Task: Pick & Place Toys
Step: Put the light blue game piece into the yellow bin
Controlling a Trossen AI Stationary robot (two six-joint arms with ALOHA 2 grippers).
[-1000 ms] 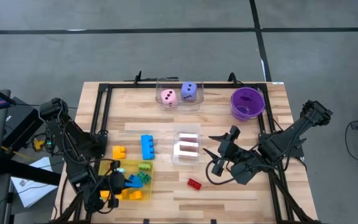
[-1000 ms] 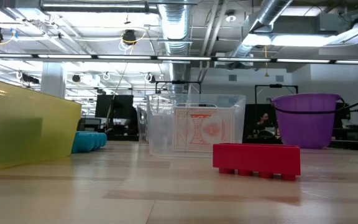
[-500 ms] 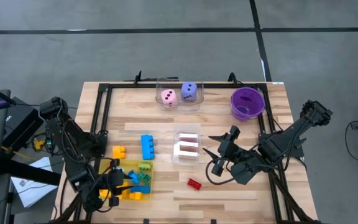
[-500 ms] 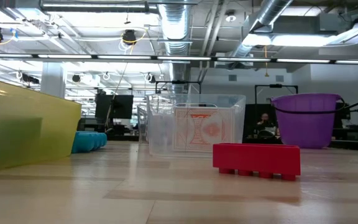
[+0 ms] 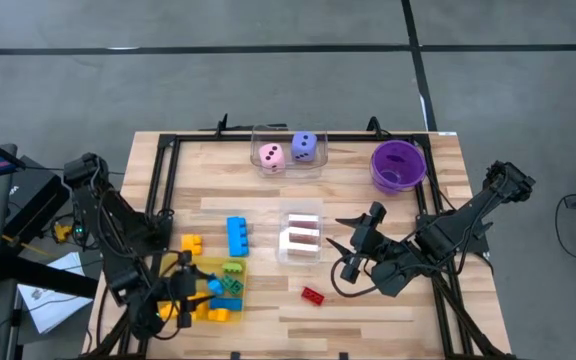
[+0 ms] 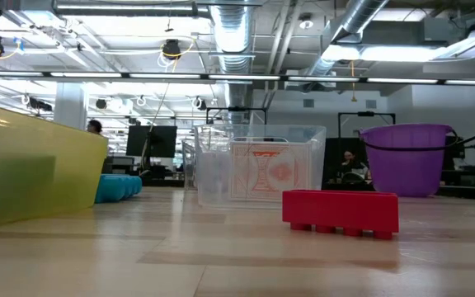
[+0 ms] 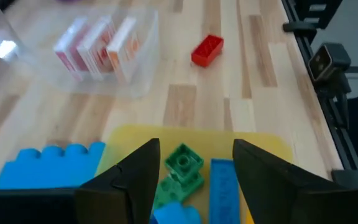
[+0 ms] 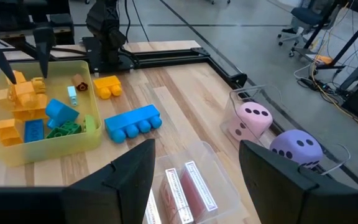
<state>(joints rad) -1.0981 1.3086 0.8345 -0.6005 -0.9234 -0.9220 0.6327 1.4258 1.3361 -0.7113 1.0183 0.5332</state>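
1. Bricks [image 5: 216, 292] fill the yellow tray [image 5: 194, 266] at the worktop's near left; the left end effector [image 5: 186, 297] above it has just spread its fingers, suggesting a release.
2. A red brick [image 5: 313, 295] lies loose nearby, likely next.
3. The right end effector [image 5: 352, 252] hangs open and empty beside the card box [image 5: 301, 236].

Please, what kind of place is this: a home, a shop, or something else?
Most likely a robotics lab or workshop. The ceiling shows bare ventilation ducts, desks with monitors stand behind the wooden table, and an office chair stands on the bare floor.
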